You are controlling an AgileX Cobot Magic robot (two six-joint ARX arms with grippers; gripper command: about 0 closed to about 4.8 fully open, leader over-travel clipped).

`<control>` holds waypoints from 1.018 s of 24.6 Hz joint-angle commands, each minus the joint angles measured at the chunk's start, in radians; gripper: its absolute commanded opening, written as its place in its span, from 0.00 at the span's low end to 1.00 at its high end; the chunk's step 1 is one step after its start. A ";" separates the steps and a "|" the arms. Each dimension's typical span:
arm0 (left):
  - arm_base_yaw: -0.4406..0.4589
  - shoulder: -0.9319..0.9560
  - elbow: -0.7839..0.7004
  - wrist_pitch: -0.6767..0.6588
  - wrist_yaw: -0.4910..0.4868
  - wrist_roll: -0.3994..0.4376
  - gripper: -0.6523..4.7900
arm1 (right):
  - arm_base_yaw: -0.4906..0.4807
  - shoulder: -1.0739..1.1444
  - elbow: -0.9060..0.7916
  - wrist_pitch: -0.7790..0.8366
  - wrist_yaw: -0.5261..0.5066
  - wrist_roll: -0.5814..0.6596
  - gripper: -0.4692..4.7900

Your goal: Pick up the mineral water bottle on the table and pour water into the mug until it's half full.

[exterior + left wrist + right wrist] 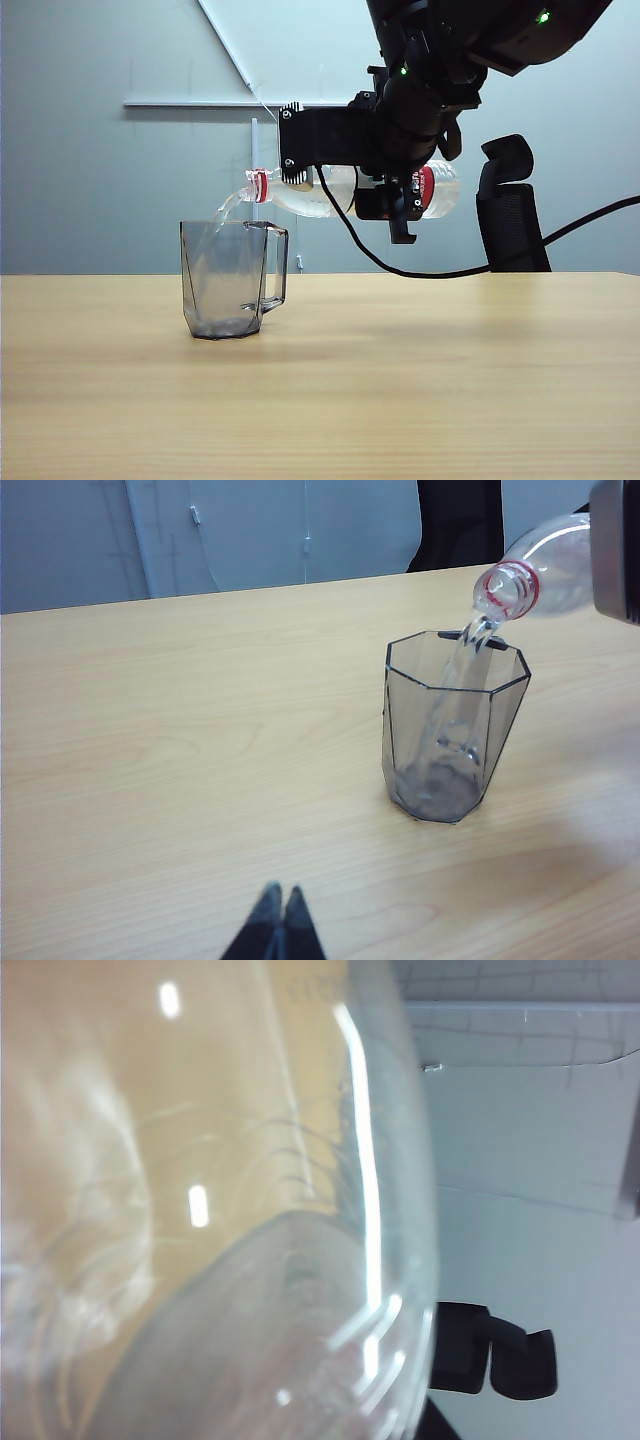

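Exterior view covered, largest first: wood-grain table (420, 400), bare apart from the mug. Above it, right gripper (395, 205) clamped round the labelled middle of the mineral water bottle (320, 190), held nearly level with the neck dipped slightly, presumably so flow stayed gentle. Red neck ring just above and beside the rim of the faceted mug (228, 280), mouth over the opening so the water (225, 208) arced inside rather than onto the wood. Mug upright, handle toward the arm, only a shallow pool at the base; well short of half full, by the look of it. Left gripper (278, 920) parked low, well apart from the mug (452, 725), fingertips pressed together, holding nothing.
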State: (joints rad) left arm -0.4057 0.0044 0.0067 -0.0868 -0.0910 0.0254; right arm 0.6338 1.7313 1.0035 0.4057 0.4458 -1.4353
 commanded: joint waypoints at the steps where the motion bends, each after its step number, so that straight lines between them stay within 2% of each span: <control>1: 0.000 0.002 0.002 0.013 0.001 -0.003 0.12 | 0.002 -0.012 0.011 0.064 0.022 -0.029 0.62; 25: 0.000 0.002 0.002 0.013 0.001 -0.003 0.12 | 0.001 -0.012 0.011 0.071 0.051 -0.086 0.62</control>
State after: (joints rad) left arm -0.4057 0.0040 0.0067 -0.0868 -0.0910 0.0254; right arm 0.6334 1.7313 1.0039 0.4213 0.4900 -1.5131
